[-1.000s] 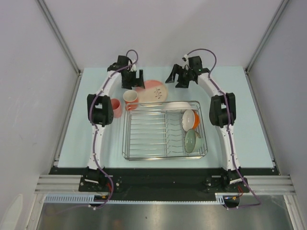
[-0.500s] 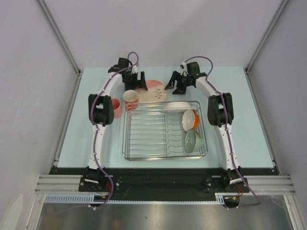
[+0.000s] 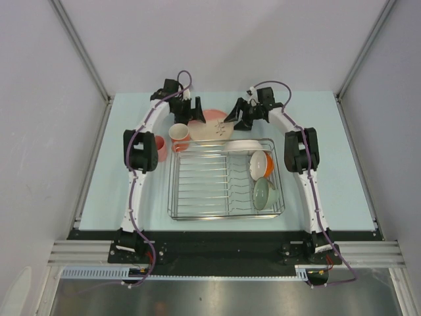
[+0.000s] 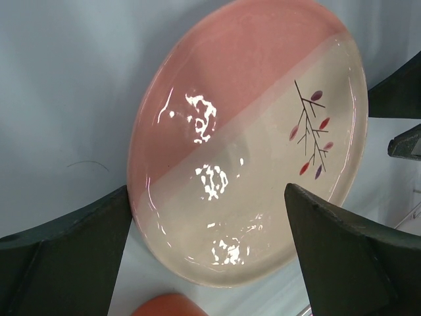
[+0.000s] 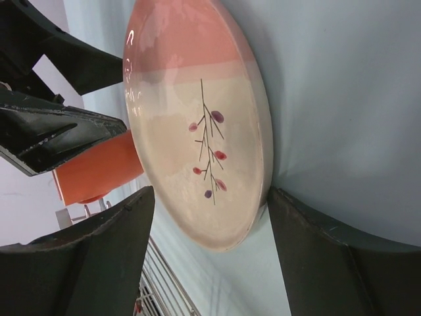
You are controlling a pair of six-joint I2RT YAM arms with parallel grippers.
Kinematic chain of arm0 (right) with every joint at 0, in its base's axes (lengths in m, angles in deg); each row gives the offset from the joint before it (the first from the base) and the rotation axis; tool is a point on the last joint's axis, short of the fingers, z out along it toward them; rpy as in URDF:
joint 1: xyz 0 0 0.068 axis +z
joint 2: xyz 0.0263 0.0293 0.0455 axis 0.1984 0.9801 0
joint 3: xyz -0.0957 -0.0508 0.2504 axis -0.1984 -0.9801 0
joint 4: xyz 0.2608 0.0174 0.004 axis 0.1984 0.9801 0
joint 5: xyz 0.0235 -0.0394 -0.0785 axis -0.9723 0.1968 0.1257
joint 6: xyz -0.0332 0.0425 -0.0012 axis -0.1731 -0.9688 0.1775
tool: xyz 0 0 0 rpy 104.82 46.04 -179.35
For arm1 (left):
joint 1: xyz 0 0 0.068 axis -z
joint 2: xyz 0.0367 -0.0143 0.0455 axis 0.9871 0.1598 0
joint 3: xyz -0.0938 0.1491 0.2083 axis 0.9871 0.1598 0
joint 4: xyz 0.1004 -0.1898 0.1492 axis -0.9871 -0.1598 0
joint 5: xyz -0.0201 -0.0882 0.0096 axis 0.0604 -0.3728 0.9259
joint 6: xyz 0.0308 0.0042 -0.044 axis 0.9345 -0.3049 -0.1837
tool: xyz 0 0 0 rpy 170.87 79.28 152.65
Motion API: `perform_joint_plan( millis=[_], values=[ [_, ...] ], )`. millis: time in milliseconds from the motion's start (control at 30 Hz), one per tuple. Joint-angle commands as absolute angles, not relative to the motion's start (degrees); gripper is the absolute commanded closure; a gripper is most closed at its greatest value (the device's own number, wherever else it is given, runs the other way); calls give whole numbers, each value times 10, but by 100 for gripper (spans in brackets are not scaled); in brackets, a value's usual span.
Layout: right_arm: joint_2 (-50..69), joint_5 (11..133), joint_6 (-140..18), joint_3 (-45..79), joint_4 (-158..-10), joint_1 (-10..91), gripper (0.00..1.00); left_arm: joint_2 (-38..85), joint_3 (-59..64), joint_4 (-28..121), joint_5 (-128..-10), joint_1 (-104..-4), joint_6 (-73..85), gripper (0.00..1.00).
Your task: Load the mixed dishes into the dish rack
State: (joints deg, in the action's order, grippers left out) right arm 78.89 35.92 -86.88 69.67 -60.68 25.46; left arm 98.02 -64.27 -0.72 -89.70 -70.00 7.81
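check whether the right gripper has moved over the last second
Yes. Against the dish rack in the top view, the right gripper has shifted left and slightly nearer, toward the pink-and-cream plate.

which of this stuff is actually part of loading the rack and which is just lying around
Part of the job: pink-and-cream plate, orange mug, pink tumbler, white shallow plate, orange bowl, pale green bowl, dish rack.
Not part of it: table, aluminium rail.

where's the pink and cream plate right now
In the top view the plate is on the table just beyond the rack's far edge, left of centre, with the orange mug right beside it on the left.
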Motion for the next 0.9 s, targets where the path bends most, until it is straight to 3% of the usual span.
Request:
perform_joint_plan(
  millis=[0, 333, 500, 700, 800, 833, 867],
  values=[
    [818, 308, -905, 685, -664, 282, 27, 994, -664, 14, -1011, -646, 47, 0],
    [776, 238, -1007, 643, -858, 289, 29, 1018, -680, 33, -1037, -612, 36, 0],
    [779, 234, -1015, 642, -875, 289, 29, 1023, -681, 45, -1062, -602, 22, 0],
    [811, 232, -1028, 647, -880, 299, 37, 1021, -680, 52, -1074, -600, 17, 0],
    [818, 229, -1022, 660, -866, 298, 55, 1021, -680, 52, -1074, -603, 18, 0],
    [818, 229, -1022, 660, -864, 297, 71, 1021, -680, 52, -1074, -604, 19, 0],
    [815, 229, -1020, 660, -861, 295, 80, 1021, -679, 52, -1073, -605, 20, 0]
  ],
)
